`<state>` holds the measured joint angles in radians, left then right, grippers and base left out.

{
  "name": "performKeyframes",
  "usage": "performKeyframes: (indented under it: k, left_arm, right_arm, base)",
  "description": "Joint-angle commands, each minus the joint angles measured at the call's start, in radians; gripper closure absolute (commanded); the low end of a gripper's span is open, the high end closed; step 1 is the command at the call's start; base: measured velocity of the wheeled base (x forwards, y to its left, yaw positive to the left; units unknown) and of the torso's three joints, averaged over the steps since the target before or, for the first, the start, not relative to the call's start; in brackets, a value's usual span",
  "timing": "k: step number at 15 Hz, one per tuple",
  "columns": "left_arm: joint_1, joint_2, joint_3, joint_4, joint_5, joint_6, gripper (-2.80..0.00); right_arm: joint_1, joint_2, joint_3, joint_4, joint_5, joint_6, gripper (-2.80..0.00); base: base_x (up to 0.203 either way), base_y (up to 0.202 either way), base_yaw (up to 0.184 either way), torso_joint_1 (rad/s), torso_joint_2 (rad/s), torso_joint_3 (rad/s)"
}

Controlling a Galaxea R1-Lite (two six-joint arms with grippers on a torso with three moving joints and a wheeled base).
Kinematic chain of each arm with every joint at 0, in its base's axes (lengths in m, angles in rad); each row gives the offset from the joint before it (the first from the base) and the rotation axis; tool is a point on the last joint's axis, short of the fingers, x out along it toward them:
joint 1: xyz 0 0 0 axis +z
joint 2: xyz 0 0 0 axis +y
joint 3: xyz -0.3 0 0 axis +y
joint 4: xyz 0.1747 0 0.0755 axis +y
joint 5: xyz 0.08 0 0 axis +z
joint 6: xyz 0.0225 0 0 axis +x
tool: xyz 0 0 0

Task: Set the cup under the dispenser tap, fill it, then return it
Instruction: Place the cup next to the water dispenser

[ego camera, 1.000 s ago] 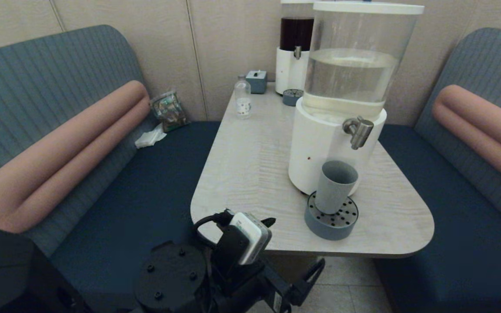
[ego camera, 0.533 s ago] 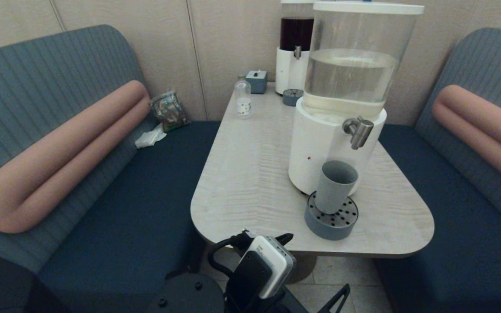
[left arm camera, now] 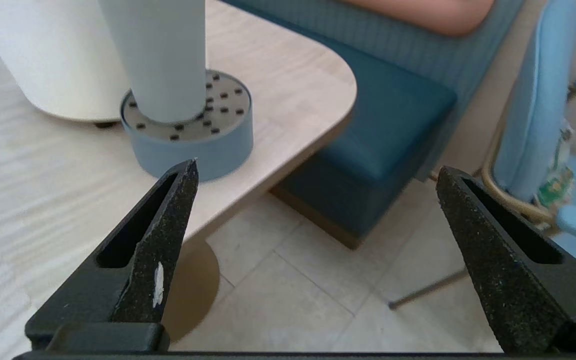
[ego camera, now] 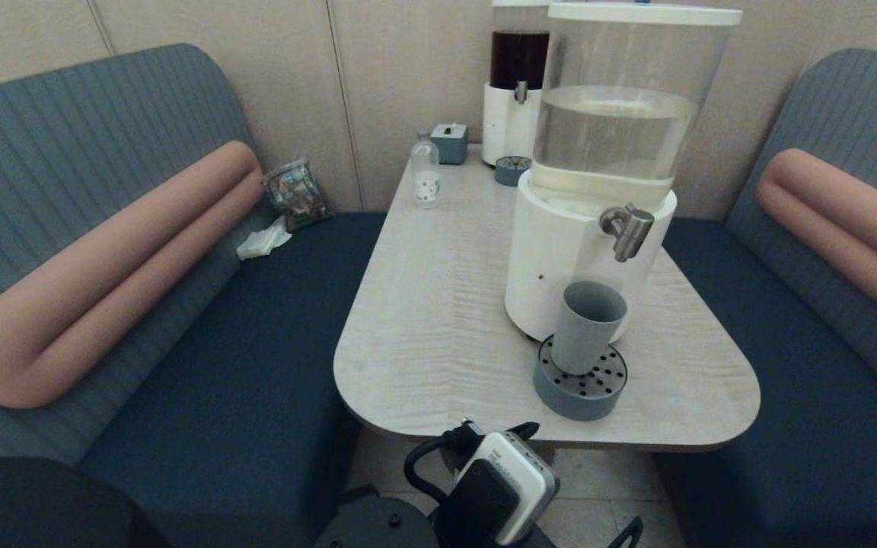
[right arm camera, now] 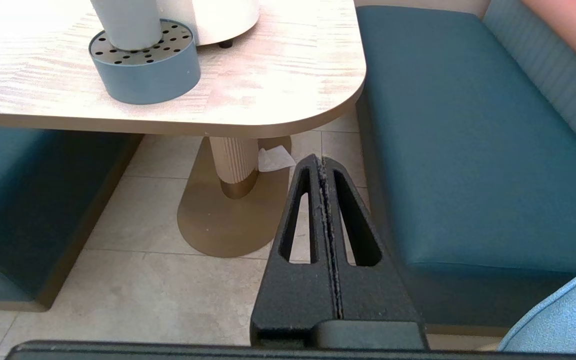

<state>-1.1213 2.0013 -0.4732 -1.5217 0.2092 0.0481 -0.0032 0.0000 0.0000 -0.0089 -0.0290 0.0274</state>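
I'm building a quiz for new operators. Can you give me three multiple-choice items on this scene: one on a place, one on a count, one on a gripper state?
1. Where does the cup stand?
A. on the drip tray
B. beside the small bottle
C. on the seat

2. How many dispensers stand on the table?
A. one
B. two
C. three

3. How is the left gripper?
A. gripping the cup
B. shut
C. open, empty

Answers: 1 A, its base rests on the perforated top; 2 B, one clear, one dark; 3 C, fingers spread with nothing between.

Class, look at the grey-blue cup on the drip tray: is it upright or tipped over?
Upright. The cup stands on its base on the perforated drip tray, open mouth facing up, below the dispenser tap.
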Motion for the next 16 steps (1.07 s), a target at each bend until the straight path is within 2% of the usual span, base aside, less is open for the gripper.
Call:
performKeyframes:
  k: [1,8,16]
  left_arm:
    - [-0.005,0.020,-0.025,-0.008,0.004,0.003,-2.80]
    - [-0.005,0.074,-0.101,-0.008,0.024,0.015,-2.80]
    - [0.005,0.109,-0.173,-0.008,0.047,0.071,-2.80]
  right_arm:
    - [0.000,0.002,0.000,0.000,0.000,0.000,0.00]
    - [0.002,0.003,0.000,0.000,0.000,0.000,0.00]
    - [0.000,0.003,0.000,0.000,0.000,0.000,0.00]
  base:
    - [0.000,0.000,0.000,0.000,0.00,0.000]
    - [0.000,0.000,0.000,0.000,0.00,0.000]
    - [0.000,0.000,0.000,0.000,0.00,0.000]
